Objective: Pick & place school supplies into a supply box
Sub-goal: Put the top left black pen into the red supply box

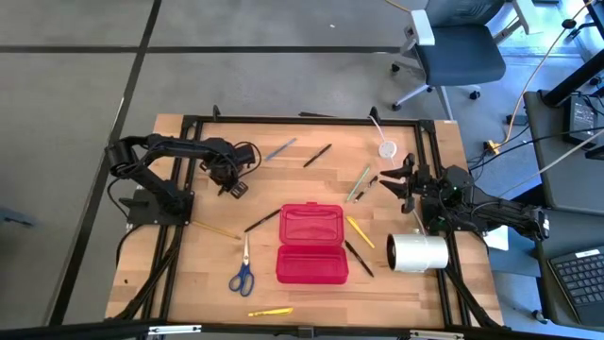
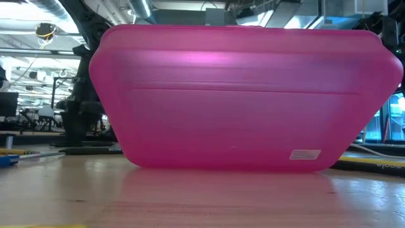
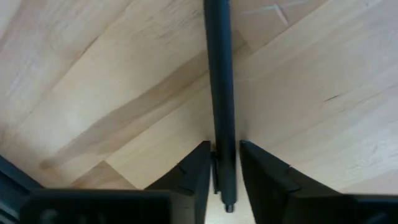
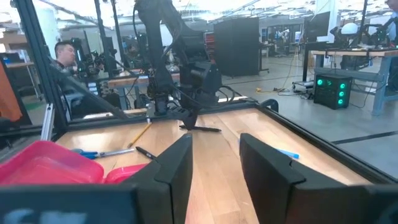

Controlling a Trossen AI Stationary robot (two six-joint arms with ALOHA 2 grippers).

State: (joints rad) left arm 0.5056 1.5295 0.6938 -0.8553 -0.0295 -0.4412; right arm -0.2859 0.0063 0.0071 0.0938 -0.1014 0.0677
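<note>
Jaws of the left gripper (image 3: pixel 222 180) stand narrowly apart astride a black pen (image 3: pixel 220 93) lying on the table (image 3: pixel 93 93) near its far-left corner; contact cannot be told. Right gripper (image 4: pixel 214 165) open, empty.

Your robot had two dark arms, each built from rounded black links on a black base block. The left arm (image 1: pixel 175 156) ended in a bulky black wrist with loops of black cable around it. The right arm (image 1: pixel 491 212) carried bundled black cables along its links. The left claw (image 3: pixel 222 177) had two matte black fingers (image 3: pixel 193 180) with angled, wedge-shaped tips. The right claw (image 4: pixel 214 168) showed the same broad, flat black fingers (image 4: pixel 171 171) with bevelled edges.
</note>
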